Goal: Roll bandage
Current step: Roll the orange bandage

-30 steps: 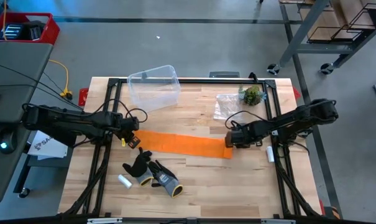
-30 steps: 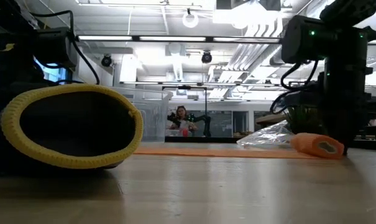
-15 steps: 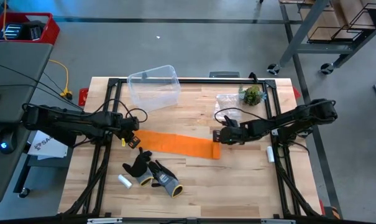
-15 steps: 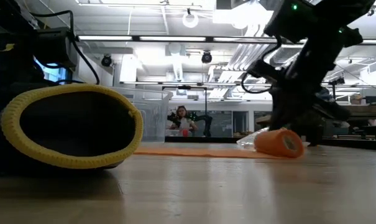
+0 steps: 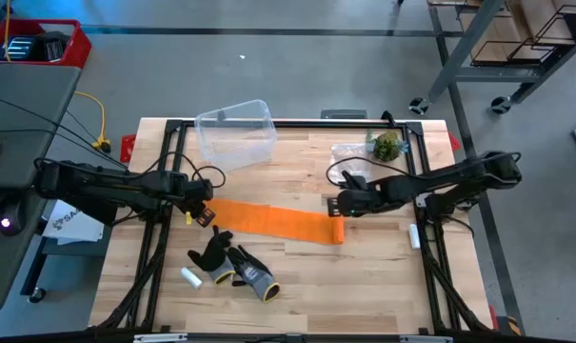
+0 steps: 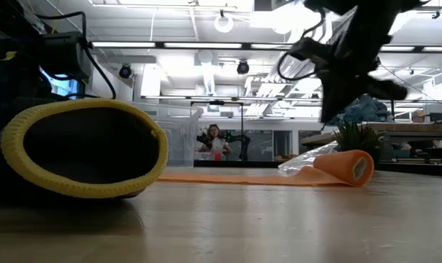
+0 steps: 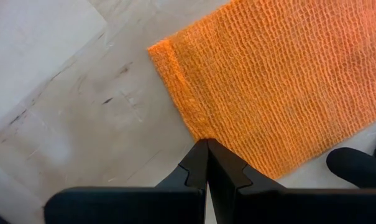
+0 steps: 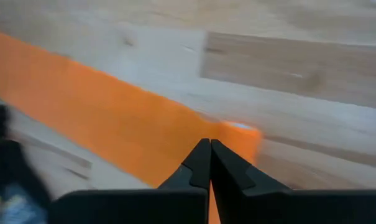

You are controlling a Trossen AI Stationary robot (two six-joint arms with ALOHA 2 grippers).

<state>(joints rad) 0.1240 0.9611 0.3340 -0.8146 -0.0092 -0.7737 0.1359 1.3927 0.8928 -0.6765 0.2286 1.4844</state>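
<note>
Pale wood planks form the bench [image 5: 364, 276], framed in black rails and standing on a grey floor, with a ceiling of strip lights and a person visible far beyond it in the low view. The orange bandage [image 5: 273, 220] lies flat between the two tools: the left tool [image 5: 204, 215], fingers pressed together, pins its loose end, while the right tool [image 5: 341, 204], also pressed together and holding nothing, sits just above the rolled end. Black-grey-yellow gloves [image 5: 235, 267] and a small white cylinder [image 5: 190, 278] lie near the left tool; a clear tub [image 5: 236, 133] lies beyond the left tool, and a plastic bag [image 5: 348, 158] and a small green plant [image 5: 387, 146] lie beyond the right tool.
</note>
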